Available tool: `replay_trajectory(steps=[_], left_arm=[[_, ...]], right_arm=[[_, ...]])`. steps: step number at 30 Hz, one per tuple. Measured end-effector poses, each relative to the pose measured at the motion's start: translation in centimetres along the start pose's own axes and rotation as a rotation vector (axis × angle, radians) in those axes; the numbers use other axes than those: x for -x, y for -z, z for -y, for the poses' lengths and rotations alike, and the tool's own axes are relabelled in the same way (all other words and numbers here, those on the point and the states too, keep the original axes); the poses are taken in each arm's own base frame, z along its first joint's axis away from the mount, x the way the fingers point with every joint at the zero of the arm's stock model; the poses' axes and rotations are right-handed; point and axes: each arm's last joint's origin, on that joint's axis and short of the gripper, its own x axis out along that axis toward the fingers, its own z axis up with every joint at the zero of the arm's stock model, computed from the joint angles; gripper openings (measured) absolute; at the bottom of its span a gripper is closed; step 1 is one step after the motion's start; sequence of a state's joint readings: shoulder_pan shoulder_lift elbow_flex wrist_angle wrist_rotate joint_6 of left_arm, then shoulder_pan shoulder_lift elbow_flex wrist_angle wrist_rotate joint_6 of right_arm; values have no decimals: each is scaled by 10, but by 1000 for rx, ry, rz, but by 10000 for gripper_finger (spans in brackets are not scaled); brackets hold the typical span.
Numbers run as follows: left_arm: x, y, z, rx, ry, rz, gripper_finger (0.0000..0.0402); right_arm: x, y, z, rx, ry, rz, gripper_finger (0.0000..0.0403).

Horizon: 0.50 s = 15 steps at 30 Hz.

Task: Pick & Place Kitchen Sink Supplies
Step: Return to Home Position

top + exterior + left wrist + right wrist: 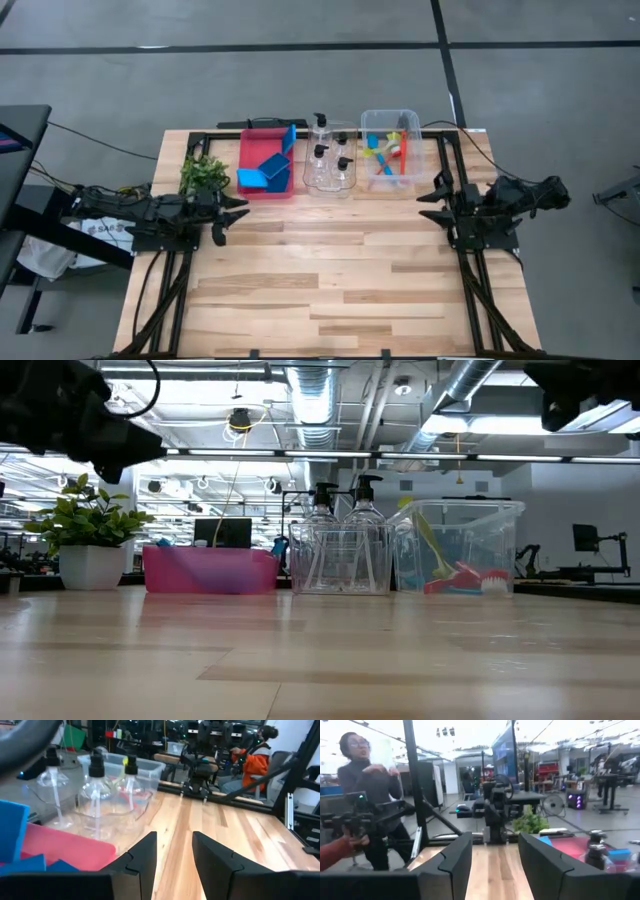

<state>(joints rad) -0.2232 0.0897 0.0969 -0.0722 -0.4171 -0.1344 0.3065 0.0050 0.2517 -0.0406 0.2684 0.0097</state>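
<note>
Both arms wait at the sides of the surface (330,290). The left gripper (238,212) is at 9 o'clock and points toward 3 o'clock. Its fingers are spread with a clear gap, and nothing is between them. The right gripper (428,205) is at 3 o'clock and points toward 9 o'clock. It is also spread and empty.

The supplies stand in one row along the 12 o'clock edge. The blue sponges (262,178) are inside the red tray (255,150). One stands on its edge at the tray's 1 o'clock corner, with its long side running from 12 to 6. The others lean together nearer the tray's 6 o'clock side.

Just beside the tray, the middle clear bin (310,182) holds the bottles (320,127). They are upright, with the black pump tops pointing up.

The right clear bin (370,125) holds the brushes. The red brush (405,152) runs about from 12 to 6. The blue brush (384,167) lies low in the bin. The yellow-green brush (432,545) leans with its handle up.

A small plant (203,173) stands on the tray's 9 o'clock side.
</note>
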Motion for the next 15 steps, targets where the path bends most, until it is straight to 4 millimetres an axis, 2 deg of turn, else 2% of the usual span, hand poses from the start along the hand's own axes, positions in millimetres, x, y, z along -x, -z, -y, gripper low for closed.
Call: replay_trajectory(steps=[5, 15], left_arm=[[-3, 14, 0, 10, 7, 12, 126], [-5, 18, 3, 17, 99, 34, 126]], right_arm=[[-4, 7, -1, -5, 7, -46, 154], [0, 11, 0, -13, 0, -86, 156]])
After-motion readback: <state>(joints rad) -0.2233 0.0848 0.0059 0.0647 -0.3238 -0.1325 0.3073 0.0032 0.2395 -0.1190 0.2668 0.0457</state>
